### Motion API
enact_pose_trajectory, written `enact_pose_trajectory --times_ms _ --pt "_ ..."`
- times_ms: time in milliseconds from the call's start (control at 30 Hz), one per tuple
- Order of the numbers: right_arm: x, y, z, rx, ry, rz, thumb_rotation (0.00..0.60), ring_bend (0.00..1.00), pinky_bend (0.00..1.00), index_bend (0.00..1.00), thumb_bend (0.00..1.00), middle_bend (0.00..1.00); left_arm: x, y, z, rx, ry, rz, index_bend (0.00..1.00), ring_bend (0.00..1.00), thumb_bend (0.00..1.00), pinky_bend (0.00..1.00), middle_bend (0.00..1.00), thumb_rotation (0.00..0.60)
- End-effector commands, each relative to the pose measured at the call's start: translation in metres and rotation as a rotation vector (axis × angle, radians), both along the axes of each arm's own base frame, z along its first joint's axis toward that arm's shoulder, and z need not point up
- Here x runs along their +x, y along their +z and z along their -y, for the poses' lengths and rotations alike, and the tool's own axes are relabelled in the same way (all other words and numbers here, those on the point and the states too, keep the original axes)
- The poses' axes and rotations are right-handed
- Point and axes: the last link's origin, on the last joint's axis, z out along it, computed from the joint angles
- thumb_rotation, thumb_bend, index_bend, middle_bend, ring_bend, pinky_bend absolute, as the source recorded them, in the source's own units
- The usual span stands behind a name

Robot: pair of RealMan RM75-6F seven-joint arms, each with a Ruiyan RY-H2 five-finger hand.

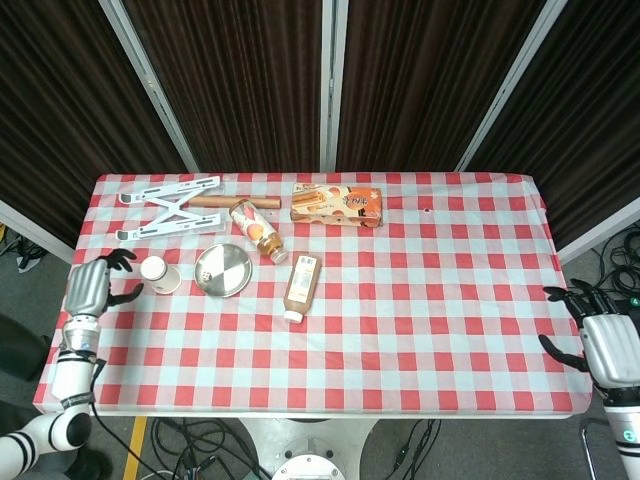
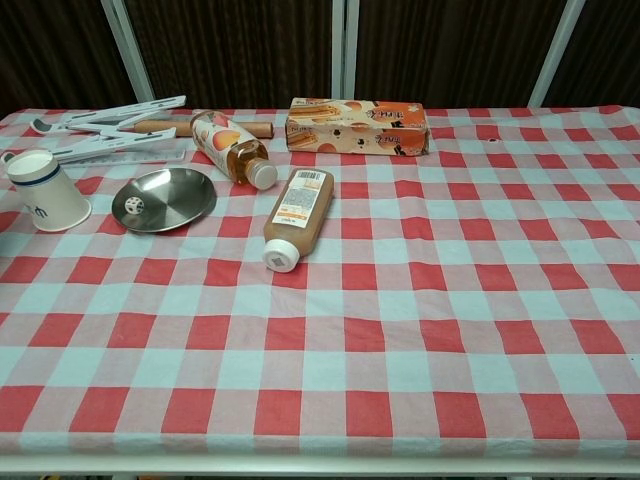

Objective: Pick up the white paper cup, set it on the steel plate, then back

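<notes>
The white paper cup is standing upside down, mouth down, near the table's left edge, just beside the steel plate. Both the left hand and the right hand are hanging with fingers spread, holding nothing.

Two bottles lie on the checked table; behind them are a snack box, a white folding stand, and a wooden roller.
</notes>
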Motion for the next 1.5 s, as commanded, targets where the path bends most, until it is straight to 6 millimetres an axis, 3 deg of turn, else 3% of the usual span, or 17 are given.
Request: enact_pose_trajectory --times_ms 33,400,833,1100,1300,1500 --pt "0.001 -0.001 0.000 0.007 0.004 0.001 0.600 0.14 0.19 0.24 0.14 0.34 -0.022 -0.017 -0.001 -0.081 0.086 0.021 0.26 0.25 0.18 0.42 0.30 0.600" --pt "0.000 0.003 -0.005 -0.008 -0.011 -0.006 0.600 0.14 0.19 0.24 0.14 0.34 -0.031 -0.037 -0.020 -0.079 0.165 0.230 0.21 0.21 0.16 0.37 0.24 0.600" --pt "0.000 0.000 -0.006 -0.004 -0.019 -0.007 0.600 0.14 0.19 0.24 0.14 0.34 -0.019 -0.047 -0.033 -0.113 0.121 0.370 0.21 0.21 0.16 0.35 0.24 0.600" --pt "0.000 -0.001 -0.006 -0.003 -0.024 -0.005 0.600 0.14 0.19 0.24 0.14 0.34 -0.023 -0.050 -0.036 -0.094 0.118 0.353 0.33 0.22 0.16 0.35 0.33 0.600" --pt "0.001 -0.003 -0.005 0.001 -0.025 -0.004 0.600 0.14 0.19 0.24 0.14 0.34 -0.021 -0.049 -0.037 -0.084 0.117 0.386 0.45 0.33 0.22 0.40 0.46 0.600" --pt "0.001 -0.002 -0.006 -0.003 -0.025 -0.008 0.600 0.14 0.19 0.24 0.14 0.34 -0.006 -0.041 -0.041 -0.079 0.050 0.391 0.49 0.36 0.24 0.44 0.50 0.600"
